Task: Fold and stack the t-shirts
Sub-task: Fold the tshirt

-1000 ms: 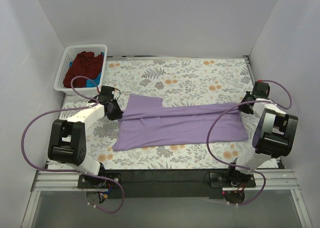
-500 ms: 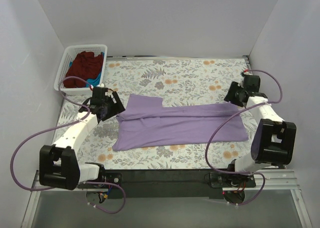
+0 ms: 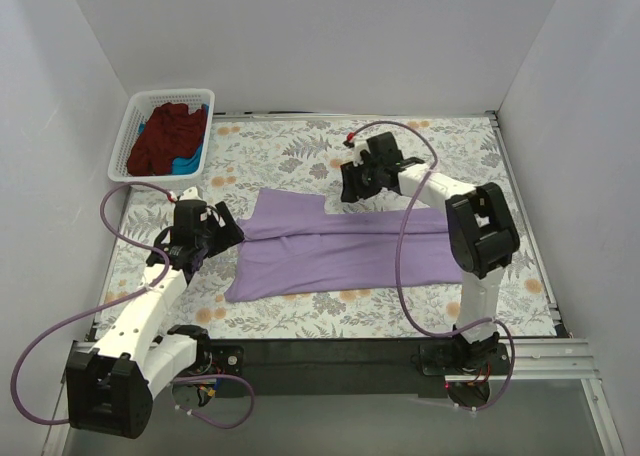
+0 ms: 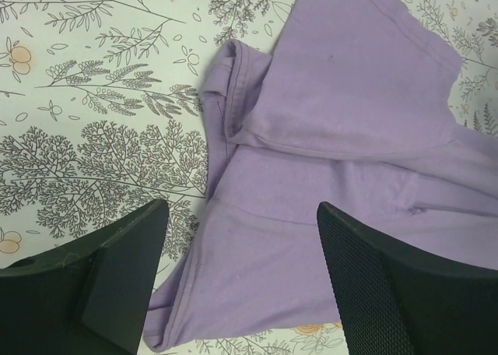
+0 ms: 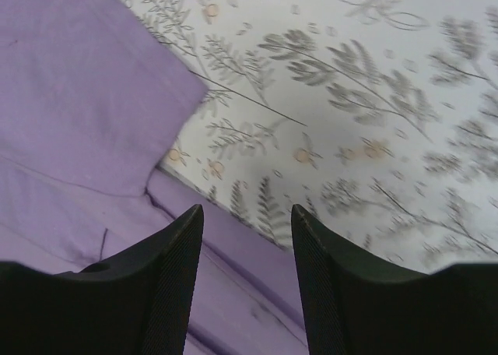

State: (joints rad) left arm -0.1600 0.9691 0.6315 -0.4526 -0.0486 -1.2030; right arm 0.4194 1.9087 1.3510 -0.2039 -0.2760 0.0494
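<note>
A lavender t-shirt (image 3: 365, 248) lies flat on the flowered table, folded lengthwise, with one sleeve (image 3: 290, 208) sticking out at its far left. My left gripper (image 3: 224, 232) hovers open just off the shirt's left end; in the left wrist view the shirt (image 4: 342, 129) fills the space between and beyond the wide-apart fingers (image 4: 117, 277), and the left gripper (image 4: 241, 211) holds nothing. My right gripper (image 3: 348, 188) is open over the shirt's far edge beside the sleeve; the right wrist view shows the right gripper (image 5: 247, 211) empty above the cloth (image 5: 70, 114).
A white lattice basket (image 3: 128, 136) stands at the far left corner, holding a maroon shirt (image 3: 165, 136) and a blue one (image 3: 188, 163). White walls close in the table on three sides. A black rail (image 3: 330, 351) runs along the near edge.
Both grippers opened and let go of the lavender shirt. The right arm swung from the shirt's right end across to its far edge by the sleeve; the left arm drew back slightly.
</note>
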